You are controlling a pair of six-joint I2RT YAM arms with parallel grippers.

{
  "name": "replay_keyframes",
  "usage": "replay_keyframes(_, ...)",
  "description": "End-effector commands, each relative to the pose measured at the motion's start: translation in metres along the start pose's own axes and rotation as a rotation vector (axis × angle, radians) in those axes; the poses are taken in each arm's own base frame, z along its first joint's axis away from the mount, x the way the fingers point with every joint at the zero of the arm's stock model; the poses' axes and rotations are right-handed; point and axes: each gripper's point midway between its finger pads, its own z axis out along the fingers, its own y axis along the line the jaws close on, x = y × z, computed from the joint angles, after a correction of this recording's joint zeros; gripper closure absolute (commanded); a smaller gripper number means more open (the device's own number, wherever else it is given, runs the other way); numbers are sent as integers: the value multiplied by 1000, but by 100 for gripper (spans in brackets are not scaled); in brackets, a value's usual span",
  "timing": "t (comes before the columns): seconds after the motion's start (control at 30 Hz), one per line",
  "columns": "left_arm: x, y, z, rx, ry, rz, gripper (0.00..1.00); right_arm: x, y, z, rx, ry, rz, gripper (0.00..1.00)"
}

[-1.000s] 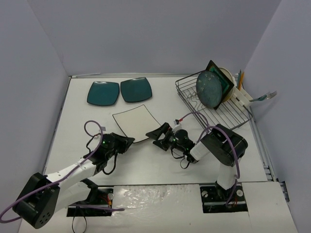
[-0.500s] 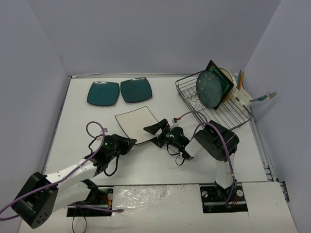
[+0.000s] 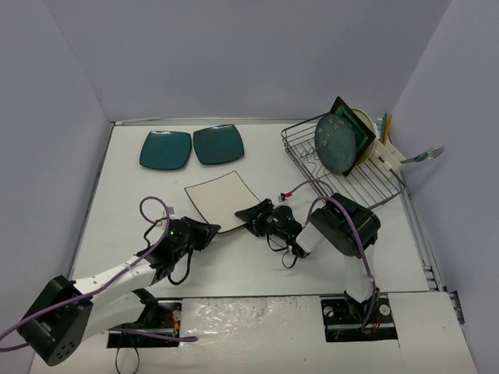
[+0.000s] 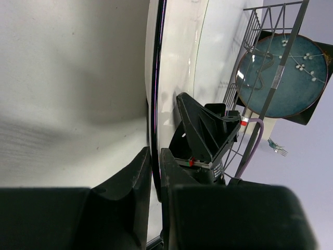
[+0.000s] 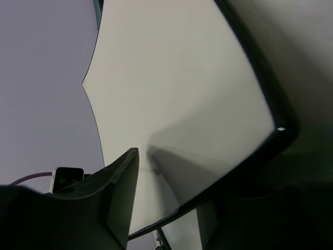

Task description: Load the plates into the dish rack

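Note:
A white square plate [image 3: 218,197] is tilted up off the table between both arms. My left gripper [image 3: 206,229] is shut on its near-left edge [image 4: 156,104], and its jaws pinch the thin rim. My right gripper [image 3: 251,213] is closing over the near-right edge, one finger [image 5: 119,192] on the plate's white face [image 5: 182,88] and the other under it. Two dark teal plates [image 3: 165,149] [image 3: 218,144] lie flat at the back left. The dish rack [image 3: 355,183] at the back right holds a blue-grey round plate [image 3: 337,142], a brown-rimmed teal square plate [image 3: 352,118] and a cream round plate [image 3: 368,140].
A white utensil holder [image 3: 390,160] with cutlery hangs on the rack's right side. Grey walls close in the table at the left, back and right. In the left wrist view, the right gripper [image 4: 205,130] stands just beyond the plate, with the rack [image 4: 270,57] behind.
My right gripper slid left onto the white plate's edge and its jaws are closing from wide open. My left gripper kept its grip; the plate shifted slightly.

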Motion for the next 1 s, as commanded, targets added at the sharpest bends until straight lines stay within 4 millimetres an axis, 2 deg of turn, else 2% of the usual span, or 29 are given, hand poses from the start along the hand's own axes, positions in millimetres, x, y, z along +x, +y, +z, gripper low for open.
replay_keyframes(0.0, 2, -65, -14, 228, 6, -22, 100, -15, 87, -14, -321, -80, -25, 63)
replay_keyframes(0.2, 9, -49, -10, 172, 37, -2, 100, -21, 103, -22, -361, -102, -32, 79)
replay_keyframes(0.47, 18, -32, -6, 115, 81, -1, 85, -26, 138, -39, -459, -109, -66, 100)
replay_keyframes(0.77, 20, -25, -10, 89, 92, 4, 57, -43, 175, -62, -539, -152, -162, 100)
replay_keyframes(0.83, 20, -26, -10, 94, 91, 2, 53, -46, 182, -66, -547, -158, -177, 100)
replay_keyframes(0.97, 20, -36, -15, 111, 93, 16, 35, -55, 194, -72, -529, -159, -262, 100)
